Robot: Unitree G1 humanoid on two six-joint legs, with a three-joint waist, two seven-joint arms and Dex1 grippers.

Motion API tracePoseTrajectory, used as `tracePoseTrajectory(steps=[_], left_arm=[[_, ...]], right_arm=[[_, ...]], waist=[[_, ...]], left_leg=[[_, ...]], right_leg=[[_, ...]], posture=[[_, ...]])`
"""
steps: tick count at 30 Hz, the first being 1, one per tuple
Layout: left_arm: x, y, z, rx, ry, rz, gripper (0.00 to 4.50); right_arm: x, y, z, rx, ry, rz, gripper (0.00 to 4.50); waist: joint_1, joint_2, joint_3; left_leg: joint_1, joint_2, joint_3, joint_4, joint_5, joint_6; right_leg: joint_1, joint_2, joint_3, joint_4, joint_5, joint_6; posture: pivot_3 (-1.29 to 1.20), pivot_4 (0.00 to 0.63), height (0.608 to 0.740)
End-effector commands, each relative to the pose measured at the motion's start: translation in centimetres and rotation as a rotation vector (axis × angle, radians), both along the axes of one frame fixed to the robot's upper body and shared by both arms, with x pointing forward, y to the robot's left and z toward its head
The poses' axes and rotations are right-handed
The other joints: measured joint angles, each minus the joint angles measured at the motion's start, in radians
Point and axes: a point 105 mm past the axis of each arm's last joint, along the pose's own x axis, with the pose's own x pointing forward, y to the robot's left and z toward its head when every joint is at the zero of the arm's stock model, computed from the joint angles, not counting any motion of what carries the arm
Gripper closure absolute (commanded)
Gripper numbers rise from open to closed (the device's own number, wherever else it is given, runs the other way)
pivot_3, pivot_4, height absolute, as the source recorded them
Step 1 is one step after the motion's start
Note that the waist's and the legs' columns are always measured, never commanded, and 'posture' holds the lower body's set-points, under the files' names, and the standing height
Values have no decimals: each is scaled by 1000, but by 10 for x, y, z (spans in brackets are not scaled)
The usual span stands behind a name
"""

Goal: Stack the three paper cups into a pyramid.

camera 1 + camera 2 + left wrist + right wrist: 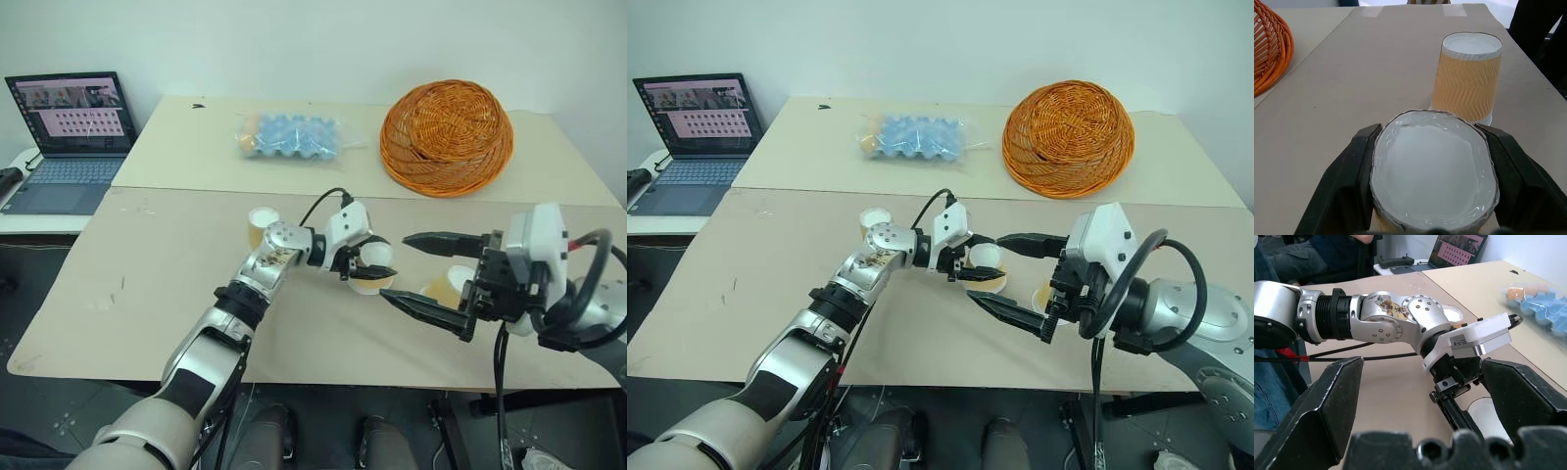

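Observation:
My left gripper [376, 262] is shut on a paper cup [375, 286] that is upside down, white base up, near the middle of the table [157, 284]. In the left wrist view the black fingers [1354, 176] are on either side of this cup [1434, 169]. A second paper cup [1466, 78] stands inverted on the table just past it, half hidden behind my right gripper [394, 266], which is open wide and holds nothing. The third cup [263, 223] stands inverted behind my left forearm.
A wicker basket [447, 135] lies at the back right. A wrapped blue egg carton [291, 135] sits at the back middle. An open laptop [71, 137] is on a side table at the left. A seated person [1327, 254] is to the left of the table.

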Motion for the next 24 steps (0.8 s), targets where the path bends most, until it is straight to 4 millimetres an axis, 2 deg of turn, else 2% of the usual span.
tracePoseTrajectory(steps=[1, 2, 3, 12, 16, 21, 24], left_arm=[[3, -3, 10, -6, -51, 1, 696], [3, -4, 10, -8, -54, 2, 252], [3, -4, 12, -12, -58, 1, 70], [0, 2, 43, -94, -111, 12, 70], [-5, 11, 64, -123, -178, 32, 70], [-23, 35, 100, -159, -277, 76, 70], [-27, 60, 115, -236, -273, 216, 70]], right_arm=[[-4, 0, 11, -2, -60, 3, 0], [-4, 0, 11, -3, -60, 4, 0], [-4, 0, 11, -3, -60, 5, 0], [-2, 2, 11, 4, -54, 22, 0], [0, 4, 10, 7, -52, 39, 0], [2, 5, 10, 6, -49, 54, 0], [3, 4, 8, 2, -45, 59, 0]], waist=[[0, 0, 0], [0, 0, 0], [-1, 0, 0], [-1, 0, 0], [-3, 0, 0], [-4, 0, 0], [-10, 1, 0]], left_leg=[[0, 0, 0, 0, 0, 0], [0, 0, 0, 0, 0, 0], [0, 0, 0, 0, 0, 0], [-1, 0, 0, 0, 0, 0], [-1, 0, 0, 0, 0, 0], [-1, 0, 0, 0, 0, 0], [-1, 0, 0, 0, 0, 0]], right_leg=[[0, 0, 0, 0, 0, 0], [0, 0, 0, 0, 0, 0], [0, 0, 0, 0, 0, 0], [-1, 0, 0, 0, 0, 0], [-1, 0, 0, 0, 0, 0], [-1, 0, 0, 0, 0, 0], [-1, 0, 1, 0, 0, 0]], posture=[[0, 150, 726], [0, 150, 726], [0, 150, 726], [0, 150, 726], [0, 150, 726], [0, 150, 726], [0, 150, 726]])
